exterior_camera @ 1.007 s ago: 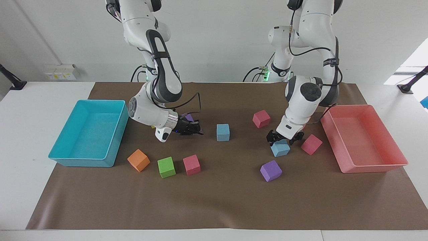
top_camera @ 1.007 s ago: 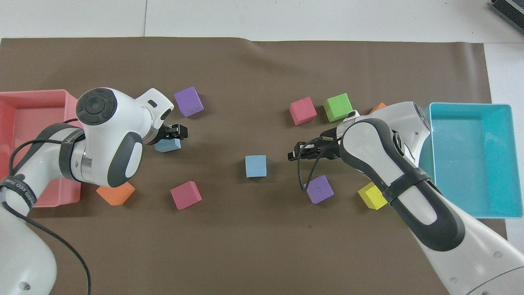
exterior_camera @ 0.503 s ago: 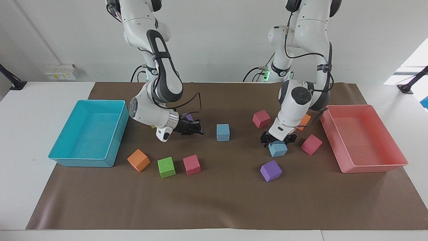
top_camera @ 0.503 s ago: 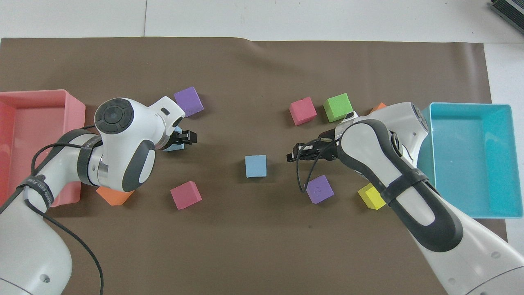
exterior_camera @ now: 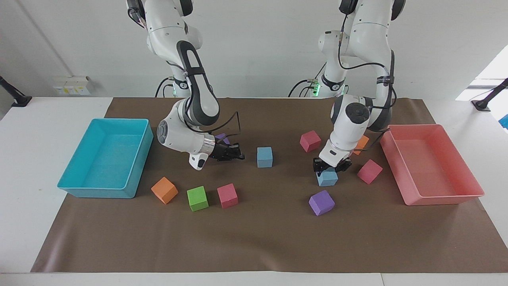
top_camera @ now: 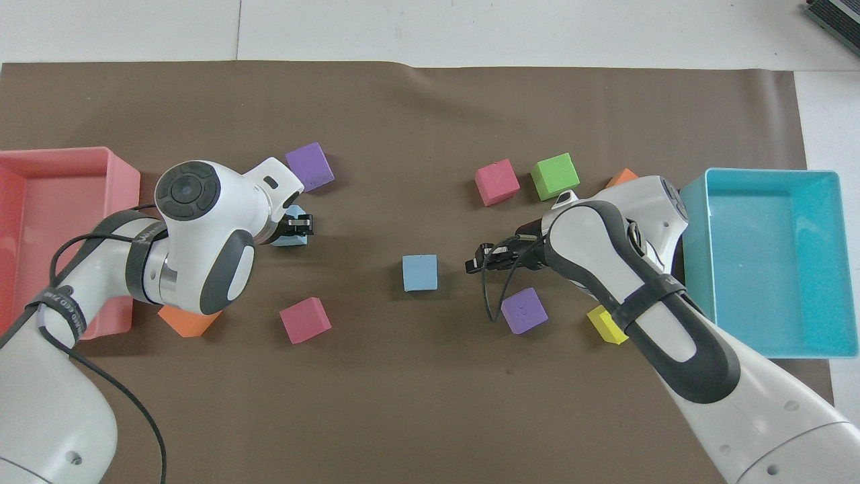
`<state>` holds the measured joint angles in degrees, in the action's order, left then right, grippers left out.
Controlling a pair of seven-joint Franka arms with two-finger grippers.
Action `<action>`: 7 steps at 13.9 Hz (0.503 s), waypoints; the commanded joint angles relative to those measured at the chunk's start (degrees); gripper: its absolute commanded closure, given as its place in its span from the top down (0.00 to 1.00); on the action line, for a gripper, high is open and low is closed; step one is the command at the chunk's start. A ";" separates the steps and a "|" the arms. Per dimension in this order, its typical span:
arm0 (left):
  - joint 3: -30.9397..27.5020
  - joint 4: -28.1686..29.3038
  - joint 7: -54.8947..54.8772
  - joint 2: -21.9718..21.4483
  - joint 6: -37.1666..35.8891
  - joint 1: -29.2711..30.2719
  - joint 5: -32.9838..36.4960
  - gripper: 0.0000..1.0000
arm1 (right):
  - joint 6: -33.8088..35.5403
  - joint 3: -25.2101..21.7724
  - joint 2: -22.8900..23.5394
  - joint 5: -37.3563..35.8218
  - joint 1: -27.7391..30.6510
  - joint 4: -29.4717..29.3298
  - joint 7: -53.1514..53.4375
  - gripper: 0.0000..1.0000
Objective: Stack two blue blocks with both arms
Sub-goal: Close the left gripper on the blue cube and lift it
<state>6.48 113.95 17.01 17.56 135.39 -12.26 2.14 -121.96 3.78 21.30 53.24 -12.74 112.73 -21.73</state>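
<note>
Your left gripper point(exterior_camera: 328, 168) is closing on one blue block point(exterior_camera: 327, 177) near the pink tray point(exterior_camera: 436, 196); the other blue block point(exterior_camera: 264, 157) sits mid-mat, just beside your right gripper point(exterior_camera: 239, 155), whose fingers are together and empty. These look like light, squashy foam: take them by flat opposite faces, gently.

no text reads clearly; the band on the left arm point(top_camera: 60, 312) perhaps carries lettering, too small to make out.

Central blue block point(exterior_camera: 264, 157) clear all round; purple cube point(exterior_camera: 321, 202) near block at left gripper.
</note>
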 commanded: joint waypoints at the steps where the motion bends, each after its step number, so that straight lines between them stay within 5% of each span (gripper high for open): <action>1: -1.12 -0.48 -0.13 -2.16 -0.56 -0.75 1.99 0.01 | -1.96 0.26 -0.21 2.30 -0.79 0.65 -2.09 0.00; 7: -0.77 -10.92 0.04 -6.12 -18.12 -1.01 1.99 0.01 | -1.87 0.26 -0.21 2.30 -0.79 0.74 -2.62 0.00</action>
<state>6.01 106.24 17.00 12.92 122.90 -12.28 3.05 -122.77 3.78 21.30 53.27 -13.81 112.73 -21.75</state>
